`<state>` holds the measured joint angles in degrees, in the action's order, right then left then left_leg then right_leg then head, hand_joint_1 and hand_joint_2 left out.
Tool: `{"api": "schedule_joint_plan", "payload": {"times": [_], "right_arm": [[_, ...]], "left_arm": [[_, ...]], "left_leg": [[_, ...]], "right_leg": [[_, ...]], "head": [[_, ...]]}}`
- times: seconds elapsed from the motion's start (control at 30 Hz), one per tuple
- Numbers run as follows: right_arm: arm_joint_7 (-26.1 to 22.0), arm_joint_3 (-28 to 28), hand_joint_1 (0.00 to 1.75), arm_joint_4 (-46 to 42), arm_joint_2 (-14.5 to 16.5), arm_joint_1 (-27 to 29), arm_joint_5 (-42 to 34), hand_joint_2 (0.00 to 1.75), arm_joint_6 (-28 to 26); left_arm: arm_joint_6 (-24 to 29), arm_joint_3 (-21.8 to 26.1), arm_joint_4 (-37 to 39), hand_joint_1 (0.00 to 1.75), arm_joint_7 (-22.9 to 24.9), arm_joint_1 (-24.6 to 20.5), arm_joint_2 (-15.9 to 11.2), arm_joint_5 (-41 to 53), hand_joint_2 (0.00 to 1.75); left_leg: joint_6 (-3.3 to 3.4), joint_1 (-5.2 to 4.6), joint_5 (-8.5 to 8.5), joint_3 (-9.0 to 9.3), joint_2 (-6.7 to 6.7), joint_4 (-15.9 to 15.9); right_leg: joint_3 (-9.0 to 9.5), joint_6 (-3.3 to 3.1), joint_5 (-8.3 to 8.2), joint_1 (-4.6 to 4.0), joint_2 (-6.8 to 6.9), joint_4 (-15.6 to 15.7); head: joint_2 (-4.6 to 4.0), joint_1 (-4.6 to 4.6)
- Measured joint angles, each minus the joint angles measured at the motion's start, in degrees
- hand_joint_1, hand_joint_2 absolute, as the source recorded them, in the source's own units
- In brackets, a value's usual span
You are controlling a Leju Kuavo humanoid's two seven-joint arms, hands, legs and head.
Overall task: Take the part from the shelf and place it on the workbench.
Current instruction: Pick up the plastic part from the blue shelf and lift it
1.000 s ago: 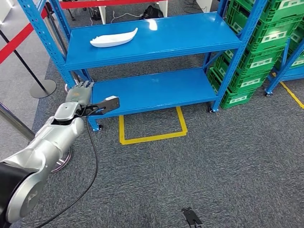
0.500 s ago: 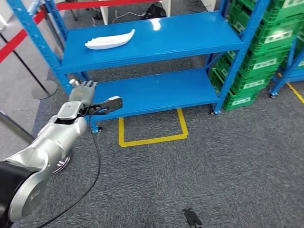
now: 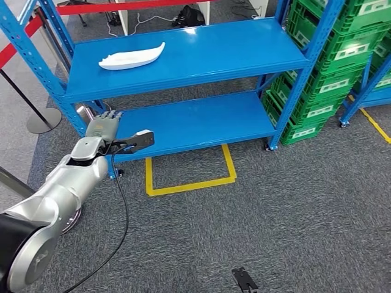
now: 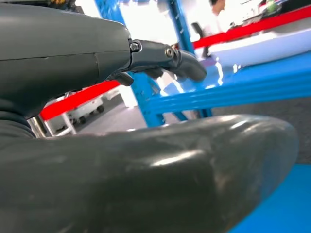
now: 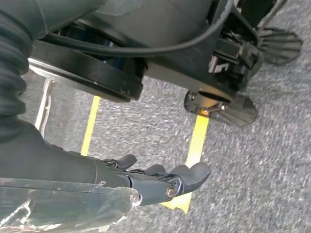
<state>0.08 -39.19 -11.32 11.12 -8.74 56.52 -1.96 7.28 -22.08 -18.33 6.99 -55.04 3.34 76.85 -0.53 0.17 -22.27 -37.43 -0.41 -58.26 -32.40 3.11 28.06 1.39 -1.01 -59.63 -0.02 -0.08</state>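
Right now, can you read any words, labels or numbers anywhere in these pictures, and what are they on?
No text can be read.
White labels on the green crates: too small and blurred to read.
White part on the blue shelf: no markings visible.
Yellow floor outline: a plain outline, no writing.

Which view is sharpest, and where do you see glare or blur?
Head view: sharpest, with even light and a bright glare patch on the top shelf behind the white part. Left wrist view: the thumb is soft and glossy, the background blown out. Right wrist view: carpet crisp, near fingers slightly soft.
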Motion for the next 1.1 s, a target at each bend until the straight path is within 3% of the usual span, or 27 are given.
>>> {"api": "schedule_joint_plan", "payload": {"times": [0.1, 0.2, 0.27, 0.3, 0.37, 0.43, 0.47, 0.5, 0.6, 0.7, 0.77, 0.8, 0.83, 0.9, 0.93, 0.97, 1.1], "right_arm": [[-0.02, -0.02, 0.0, -0.04, -0.02, -0.3, 0.0, 1.75, 0.01], [-0.02, -0.03, 0.0, -0.04, -0.02, -0.21, 0.0, 1.75, 0.03], [0.0, -0.05, 0.0, -0.04, -0.02, 0.02, 0.0, 1.75, 0.03], [0.0, -0.06, 0.0, -0.04, -0.02, 0.09, 0.0, 1.75, 0.03], [-0.01, -0.08, 0.0, -0.04, -0.02, 0.2, 0.0, 1.75, 0.03], [-0.02, -0.13, 0.0, 0.0, -0.02, 0.29, 0.0, 1.75, 0.04], [0.01, -0.16, 0.0, 0.02, -0.04, 0.3, -0.01, 1.75, 0.04], [0.02, -0.2, 0.0, 0.03, -0.06, 0.25, -0.01, 1.75, 0.04], [-0.02, -0.31, 0.0, 0.01, -0.13, 0.14, 0.0, 1.75, 0.02], [-0.06, -0.36, 0.0, 0.06, -0.13, 0.64, 0.01, 1.75, 0.03], [-0.02, -0.41, 0.0, 0.09, -0.13, 1.17, 0.01, 1.75, 0.03], [0.0, -0.44, 0.0, 0.09, -0.13, 1.31, 0.02, 1.75, 0.03], [-0.01, -0.46, 0.0, 0.09, -0.12, 1.33, 0.04, 1.75, 0.04], [-0.02, -0.48, 0.0, 0.1, -0.11, 1.22, 0.06, 1.75, 0.05], [-0.02, -0.48, 0.0, 0.1, -0.11, 1.13, 0.07, 1.75, 0.05], [-0.01, -0.49, 0.0, 0.09, -0.13, 1.02, 0.06, 1.75, 0.03], [-0.03, -0.56, 0.0, 0.06, -0.17, 0.14, 0.08, 1.75, -0.04]], "left_arm": [[0.06, 0.04, 0.0, 0.0, 0.06, -0.09, -0.05, 0.02, 0.0], [0.04, 0.09, 0.15, 0.0, 0.18, 0.67, -0.23, 0.03, 0.0], [0.02, 0.1, 0.31, 0.0, 0.18, 1.59, -0.29, 0.04, 0.0], [0.02, 0.1, 0.36, 0.0, 0.18, 1.83, -0.31, 0.04, 0.0], [0.02, 0.11, 0.4, 0.0, 0.18, 1.75, -0.26, 0.06, 0.0], [0.01, 0.11, 0.46, 0.0, 0.18, 1.54, -0.2, 0.08, 0.0], [-0.01, 0.11, 0.49, 0.0, 0.18, 1.47, -0.2, 0.1, 0.0], [-0.01, 0.12, 0.48, 0.0, 0.18, 1.35, -0.14, 0.11, 0.0], [0.05, 0.16, 0.37, 0.0, 0.18, 0.98, 0.07, 0.15, 0.0], [-0.03, 0.17, 0.82, 0.0, 0.18, 2.64, 0.08, 0.15, 0.0], [-0.09, 0.18, 1.18, 0.0, 0.18, 3.79, 0.07, 0.15, 0.0], [-0.08, 0.19, 1.26, 0.0, 0.18, 3.85, 0.07, 0.15, 0.0], [-0.06, 0.19, 1.28, 0.0, 0.18, 3.61, 0.04, 0.15, 0.0], [-0.04, 0.21, 1.31, 0.0, 0.18, 2.97, -0.11, 0.15, 0.0], [-0.02, 0.21, 1.33, 0.0, 0.18, 2.76, -0.22, 0.16, 0.0], [0.04, 0.22, 1.33, 0.0, 0.18, 2.64, -0.27, 0.23, 0.0], [0.8, 0.25, 1.05, 0.0, 0.18, 1.16, -0.42, 0.64, 0.0]], "left_leg": [[0.45, 0.4, -1.27, 1.46, -0.18, 1.19], [1.14, 0.26, -2.34, 3.02, -0.43, 1.37], [1.29, 0.05, -3.34, 4.2, -0.53, 1.37], [1.29, -0.01, -3.89, 4.89, -0.58, 1.37], [1.14, -0.06, -5.06, 6.34, -0.63, 1.38], [0.73, -0.16, -6.01, 7.22, -0.71, 1.45], [0.45, -0.2, -6.33, 7.39, -0.71, 1.52], [0.18, -0.24, -6.5, 7.57, -0.7, 1.71], [-0.68, -0.28, -6.94, 7.34, -0.42, 0.24], [-1.79, 0.03, -10.4, 3.92, -0.15, -8.21], [-2.14, 0.35, -12.55, 1.27, -0.12, -11.61], [-2.19, 0.47, -11.96, 0.45, -0.11, -10.99], [-2.21, 0.54, -9.8, 0.15, -0.07, -8.75], [-2.23, 0.55, -2.43, 0.35, 0.27, -1.82], [-1.99, 0.43, 0.06, 0.67, 0.47, 1.14], [-1.61, 0.32, 1.53, 0.82, 0.63, 2.89], [0.42, 0.32, 0.23, 1.76, 0.49, 3.41]], "right_leg": [[-0.22, 0.84, 1.34, -0.04, 0.5, -1.23], [-5.53, 1.0, 5.1, -0.22, 0.68, -11.21], [-9.01, 0.85, 5.63, -0.5, 0.67, -15.22], [-9.56, 0.68, 4.17, -0.67, 0.67, -14.19], [-8.73, 0.12, -1.97, -0.98, 0.68, -7.27], [-7.39, -0.6, -6.07, -1.33, 0.7, -1.21], [-7.03, -1.0, -6.58, -1.51, 0.69, 0.1], [-6.65, -1.38, -5.96, -1.65, 0.71, 0.46], [-4.92, -2.32, -5.51, -1.15, 0.62, 1.82], [-1.64, -2.51, -4.61, -0.52, 0.37, 3.63], [0.33, -2.3, -3.64, -0.25, 0.19, 4.28], [1.09, -2.18, -3.13, -0.14, 0.14, 4.39], [1.72, -2.03, -2.63, -0.05, 0.11, 4.42], [2.7, -1.5, -1.63, 0.04, 0.08, 4.35], [2.93, -1.12, -1.17, 0.02, 0.04, 4.31], [3.09, -0.71, -0.77, -0.02, 0.01, 4.27], [3.57, 0.7, 0.89, -0.12, 0.36, 3.29]], "head": [[0.0, 0.25], [0.0, 0.65], [0.0, 0.72], [0.0, 0.74], [0.0, 0.81], [0.0, 0.84], [0.0, 0.82], [0.01, 0.8], [0.02, 0.71], [0.02, 0.61], [0.02, 0.49], [0.01, 0.48], [0.02, 0.46], [0.01, 0.42], [0.01, 0.35], [0.01, 0.29], [0.02, 0.28]]}}
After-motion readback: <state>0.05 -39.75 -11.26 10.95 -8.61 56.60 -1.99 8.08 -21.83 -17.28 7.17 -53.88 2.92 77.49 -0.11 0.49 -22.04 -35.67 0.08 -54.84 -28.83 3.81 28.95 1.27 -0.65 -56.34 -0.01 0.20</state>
